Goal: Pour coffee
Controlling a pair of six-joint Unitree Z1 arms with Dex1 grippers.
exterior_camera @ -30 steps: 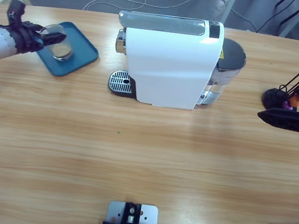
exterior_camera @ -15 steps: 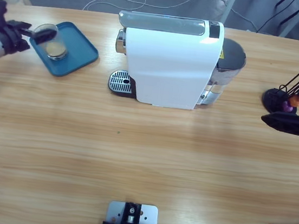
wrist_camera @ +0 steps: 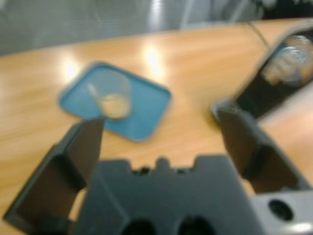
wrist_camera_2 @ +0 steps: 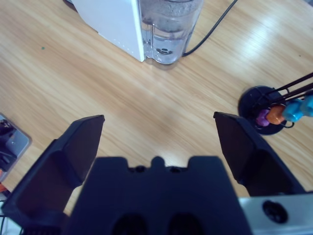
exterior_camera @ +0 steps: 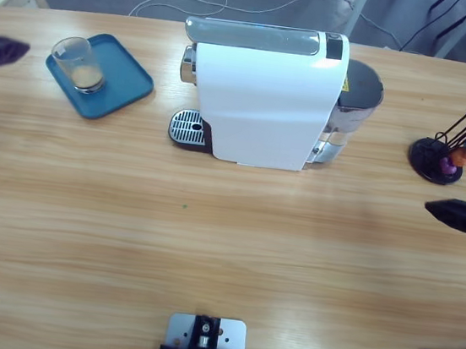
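Glass tumbler (exterior_camera: 78, 63) stands upright on the blue tray (exterior_camera: 125, 85), well left of the white coffee machine (exterior_camera: 264, 93), nothing touching it. Coffee (exterior_camera: 85, 80) is a shallow tan layer at the tumbler's bottom. Left end effector (wrist_camera: 159, 134): jaws apart, empty, off the tray, at the table's (exterior_camera: 207, 248) left edge, far left of the machine. Right end effector (wrist_camera_2: 159, 139): jaws apart, empty, over bare table right of the machine, near the capsule rack (exterior_camera: 452, 155). Machine's drip grate (exterior_camera: 188, 125) carries nothing.
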